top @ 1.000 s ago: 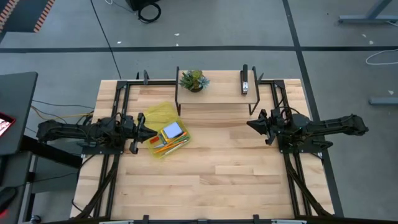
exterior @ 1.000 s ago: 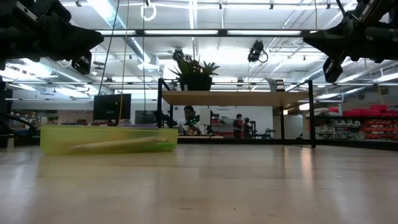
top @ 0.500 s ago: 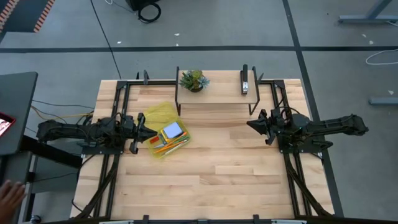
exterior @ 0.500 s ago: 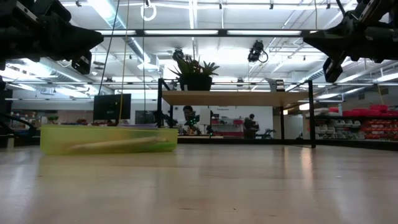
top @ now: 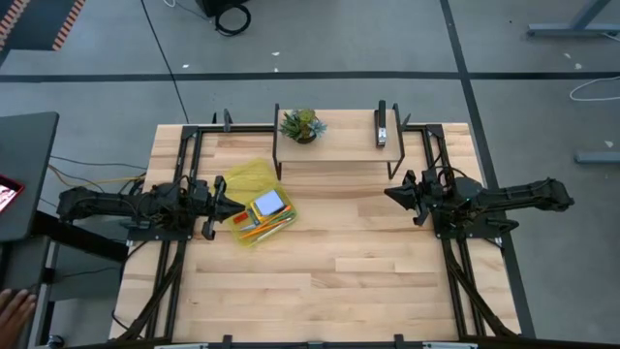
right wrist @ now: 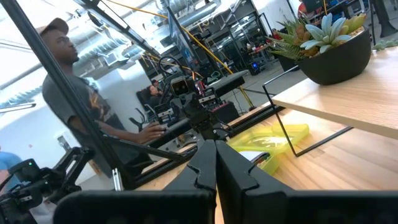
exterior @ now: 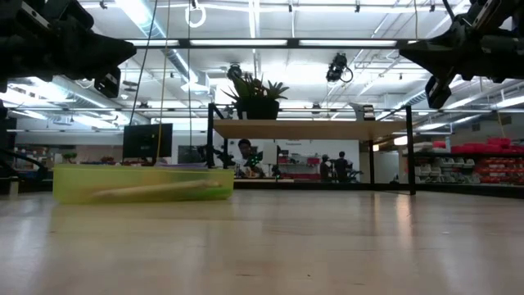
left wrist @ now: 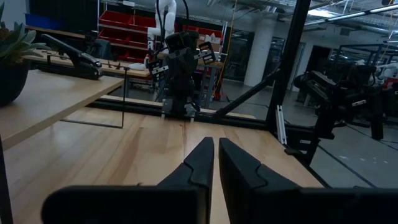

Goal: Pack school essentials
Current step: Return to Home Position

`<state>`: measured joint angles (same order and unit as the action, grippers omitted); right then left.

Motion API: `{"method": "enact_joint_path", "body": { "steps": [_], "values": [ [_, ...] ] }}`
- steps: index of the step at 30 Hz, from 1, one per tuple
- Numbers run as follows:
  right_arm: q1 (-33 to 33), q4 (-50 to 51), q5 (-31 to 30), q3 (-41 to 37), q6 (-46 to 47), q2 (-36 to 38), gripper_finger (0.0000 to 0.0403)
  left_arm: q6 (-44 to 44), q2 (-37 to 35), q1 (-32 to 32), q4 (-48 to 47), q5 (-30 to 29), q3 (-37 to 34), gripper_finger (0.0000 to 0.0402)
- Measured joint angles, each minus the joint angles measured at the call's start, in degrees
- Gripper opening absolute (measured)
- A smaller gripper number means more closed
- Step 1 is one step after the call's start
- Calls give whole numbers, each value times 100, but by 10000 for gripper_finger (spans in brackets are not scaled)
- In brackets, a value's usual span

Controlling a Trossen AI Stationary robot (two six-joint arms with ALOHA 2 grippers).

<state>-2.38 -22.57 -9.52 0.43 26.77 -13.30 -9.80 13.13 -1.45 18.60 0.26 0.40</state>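
Observation:
A see-through yellow-green case (top: 254,202) lies open on the table's left half, its bottom flat on the wood. In it lie a pale blue notepad (top: 268,204) and orange pencils (top: 262,229). The low view shows the case (exterior: 143,183) as a low tray with a pencil inside. My left gripper (top: 239,206) hangs shut, level, above the case's left edge and clear of it. My right gripper (top: 388,194) hangs shut over the table's right half, pointing toward the left arm. The scissors, pen and eraser cannot be made out.
A raised wooden shelf (top: 339,145) on black legs stands at the table's far side, bearing a potted green plant (top: 300,124) and a black stapler (top: 381,131). Bare wood (top: 339,271) spreads between the arms and toward the near edge. A person's hand (top: 12,308) shows off the table's near left.
Neither arm has moved. A person's hand has come into the high view beyond the table's near left corner.

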Motion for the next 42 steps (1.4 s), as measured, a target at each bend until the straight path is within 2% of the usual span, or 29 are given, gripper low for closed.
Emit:
{"method": "enact_joint_path", "body": {
  "steps": [28, 42],
  "values": [
    [0, 0, 0, 0, 0, 0, 10, 0, 0, 0, -1, 1, 0, 40],
    [1, 0, 0, 2, -1, 0, 10, 0, -2, 0, 1, 1, 0, 28]
  ]
}}
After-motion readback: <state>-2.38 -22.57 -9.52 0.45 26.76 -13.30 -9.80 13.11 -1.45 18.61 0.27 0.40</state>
